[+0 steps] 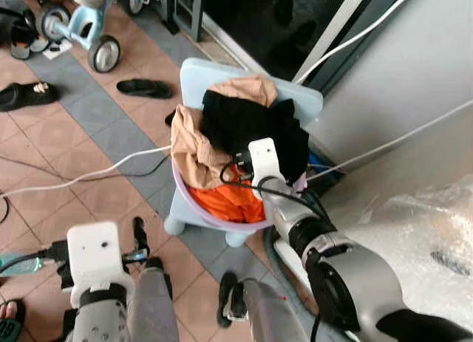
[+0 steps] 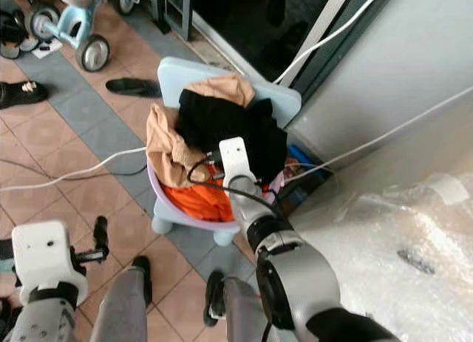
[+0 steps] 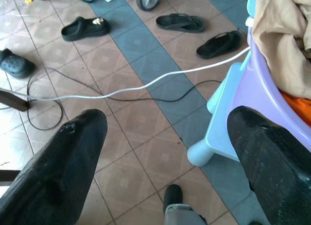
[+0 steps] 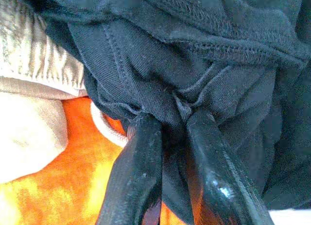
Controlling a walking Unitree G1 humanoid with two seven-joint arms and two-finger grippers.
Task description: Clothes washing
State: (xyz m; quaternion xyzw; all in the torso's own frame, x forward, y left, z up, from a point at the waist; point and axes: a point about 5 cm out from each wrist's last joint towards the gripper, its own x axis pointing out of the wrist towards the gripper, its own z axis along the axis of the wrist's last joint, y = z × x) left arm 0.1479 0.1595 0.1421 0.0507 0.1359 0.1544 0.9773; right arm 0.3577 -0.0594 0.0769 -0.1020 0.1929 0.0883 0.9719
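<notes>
We take the lilac basin (image 1: 194, 207) on the pale blue stool (image 1: 310, 100) as our landmark. The black garment (image 1: 244, 120) lies heaped on top of the basin's load, over the orange cloth (image 1: 233, 202) and beside the tan cloth (image 1: 194, 151). Our right gripper (image 4: 167, 125) is down inside the basin, its fingers pressed together on a bunched fold of that garment, so we judge the next move is a lift straight up and away from the basin. Our left gripper (image 3: 165, 152) hangs spread and empty over the tiled floor (image 1: 66, 135), well short of the basin
</notes>
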